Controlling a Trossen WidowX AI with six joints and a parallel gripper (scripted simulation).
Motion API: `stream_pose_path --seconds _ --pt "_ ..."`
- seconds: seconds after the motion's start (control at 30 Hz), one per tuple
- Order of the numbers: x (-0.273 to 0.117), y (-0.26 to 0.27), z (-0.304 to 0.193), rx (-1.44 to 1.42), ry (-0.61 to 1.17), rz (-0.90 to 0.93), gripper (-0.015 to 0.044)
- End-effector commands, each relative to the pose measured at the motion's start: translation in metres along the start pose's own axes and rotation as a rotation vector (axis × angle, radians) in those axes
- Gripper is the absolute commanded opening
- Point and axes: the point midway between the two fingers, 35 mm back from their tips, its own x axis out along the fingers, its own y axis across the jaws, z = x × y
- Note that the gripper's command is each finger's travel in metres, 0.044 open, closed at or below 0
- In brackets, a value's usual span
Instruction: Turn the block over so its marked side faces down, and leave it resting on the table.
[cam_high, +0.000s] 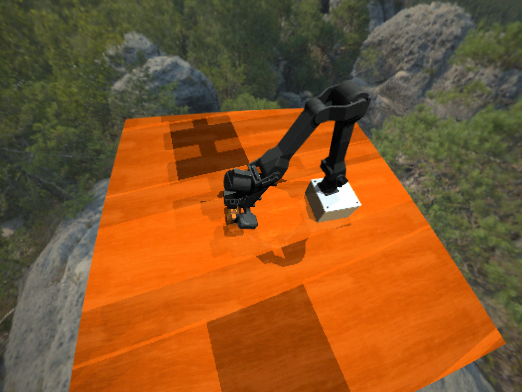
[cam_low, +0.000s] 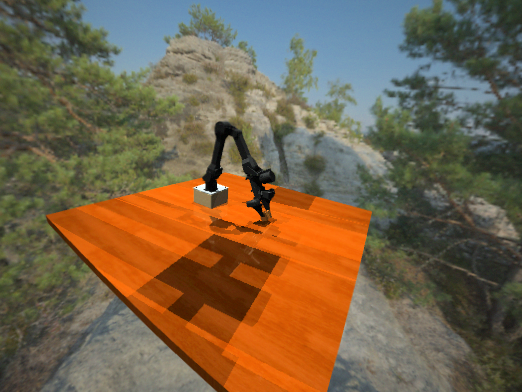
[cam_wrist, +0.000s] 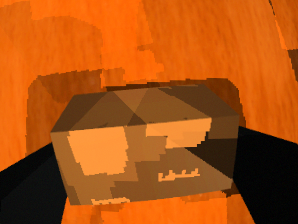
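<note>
The counter (cam_high: 350, 300) was a wide orange wooden slab, patchy with shadow, and carried everything. The arm (cam_high: 295, 140) reached from its white base (cam_high: 334, 202) out and down toward the counter's middle. The pincer (cam_high: 239, 216) pointed steeply down, low over the wood. It was pinching the block (cam_wrist: 143, 145), with one dark finger (cam_wrist: 29, 192) against its left end and the other against its right end in the wrist view. So the block's long axis ran straight across from finger to finger, block centred in the pincer, no offset either way. The block looked just above or barely touching the counter; can't tell which. A small pale marking (cam_wrist: 178, 175) showed on the face toward the wrist camera, so that side was not yet down. Judgement: the flip would be a roll about that finger-to-finger axis, needing some clearance first.
</note>
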Motion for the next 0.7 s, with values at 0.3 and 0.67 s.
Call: stream_pose_path --seconds 0.3,0.67 --pt "-0.005 -0.001 -0.001 -0.002 -0.110 -0.006 0.0000" --pt "0.022 0.001 0.000 -0.002 -0.250 -0.004 0.0000"
